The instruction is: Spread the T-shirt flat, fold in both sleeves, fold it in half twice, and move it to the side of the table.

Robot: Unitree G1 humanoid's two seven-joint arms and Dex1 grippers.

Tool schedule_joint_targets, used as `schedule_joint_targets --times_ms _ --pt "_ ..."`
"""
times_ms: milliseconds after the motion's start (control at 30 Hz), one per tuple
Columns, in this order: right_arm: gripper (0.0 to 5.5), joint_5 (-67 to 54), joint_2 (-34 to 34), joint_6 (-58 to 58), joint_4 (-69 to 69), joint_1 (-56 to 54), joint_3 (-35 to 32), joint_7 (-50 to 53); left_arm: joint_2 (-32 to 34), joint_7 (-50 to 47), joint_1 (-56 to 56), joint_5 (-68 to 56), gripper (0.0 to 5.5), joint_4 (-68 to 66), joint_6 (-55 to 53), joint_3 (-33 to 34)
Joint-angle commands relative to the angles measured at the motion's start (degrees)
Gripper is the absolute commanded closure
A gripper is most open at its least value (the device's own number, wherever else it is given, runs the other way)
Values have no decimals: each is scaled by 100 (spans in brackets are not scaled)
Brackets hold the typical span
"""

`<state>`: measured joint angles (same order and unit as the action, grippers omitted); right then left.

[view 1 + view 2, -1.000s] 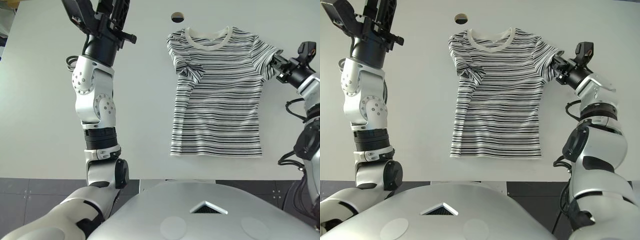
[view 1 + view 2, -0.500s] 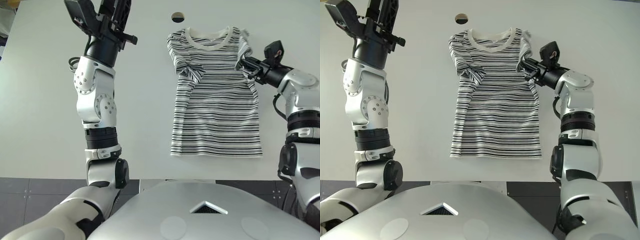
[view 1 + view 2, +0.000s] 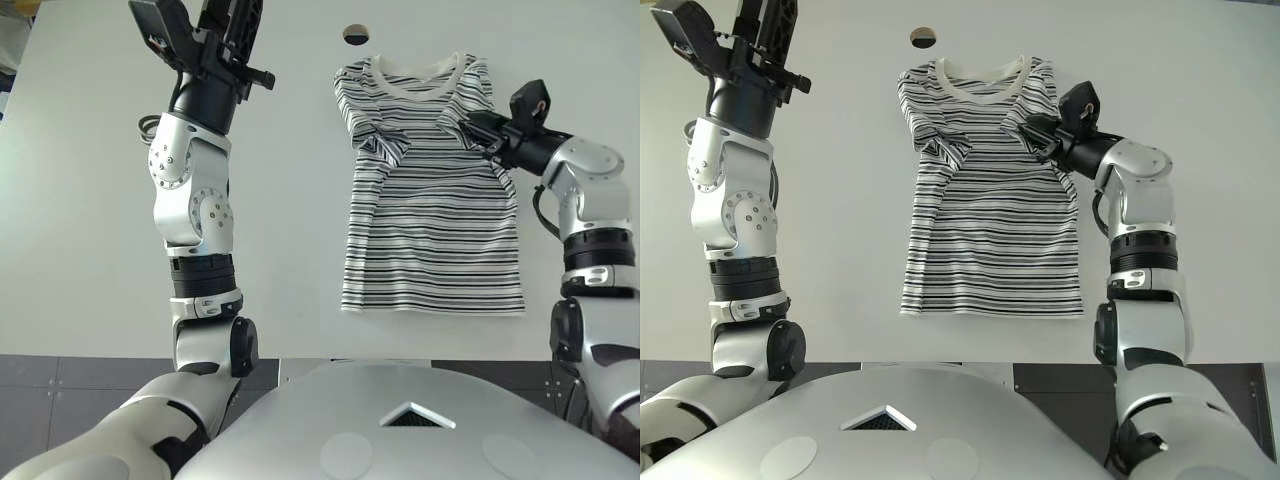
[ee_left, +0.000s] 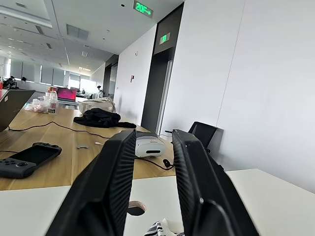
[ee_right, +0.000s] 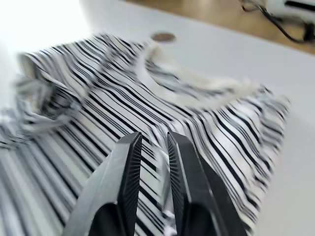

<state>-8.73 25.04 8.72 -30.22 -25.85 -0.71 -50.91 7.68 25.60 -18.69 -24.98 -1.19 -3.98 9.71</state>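
A round cable hole (image 3: 354, 34) sits in the white table (image 3: 80, 200), beyond and to the left of the right gripper (image 3: 472, 122). That gripper is letting go of the striped T-shirt's sleeve (image 3: 452, 126), folded over the chest; the body lies flat below it. The left gripper (image 4: 153, 135) hangs raised with fingers parted and empty, the shirt well to its right.

White table (image 3: 80, 200), striped T-shirt (image 3: 430, 230), perhaps a cable hole (image 3: 354, 34) beyond.

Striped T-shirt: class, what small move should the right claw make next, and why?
Probably lower and open the right claw wider, laying the right sleeve on the black-and-white striped fabric T-shirt. The claw is letting go of that sleeve over the chest, and the left sleeve is folded in.
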Motion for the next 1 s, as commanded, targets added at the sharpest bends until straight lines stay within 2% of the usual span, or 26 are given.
schedule_joint_targets --times_ms 33,133,200,333,367,467,567,767,1000 --pt "453 -558 204 448 895 335 -281 -298 124 101 111 173 411 42 -4 -180" --pt "453 -1645 640 -241 1545 821 -1412 -1152 910 504 800 1518 411 109 977 -813" --pt "453 -1882 1165 -630 1709 1415 -1756 -2017 1693 835 1306 2596 411 14 2070 -1244" --pt "453 -1174 2301 -1922 1741 3336 -1484 -3583 3324 1186 2165 4564 411 -301 4494 -2080" --pt "453 -979 2499 -2164 1717 3710 -1421 -3770 3652 1305 2349 4837 411 -344 4869 -2256" --pt "405 -278 2887 -2922 1569 4367 -1178 -3816 4389 1742 2680 5174 368 -299 5435 -2692" --pt "360 403 2987 -4031 1198 4455 -859 -3494 4591 1929 2688 5236 330 -193 5557 -3014" --pt "360 1141 2967 -5849 487 4124 -240 -2740 4396 1886 2548 5339 264 -189 5452 -3475" --pt "360 1337 3020 -6123 599 4167 536 -2157 4106 1748 2513 5450 264 -349 5383 -3841"
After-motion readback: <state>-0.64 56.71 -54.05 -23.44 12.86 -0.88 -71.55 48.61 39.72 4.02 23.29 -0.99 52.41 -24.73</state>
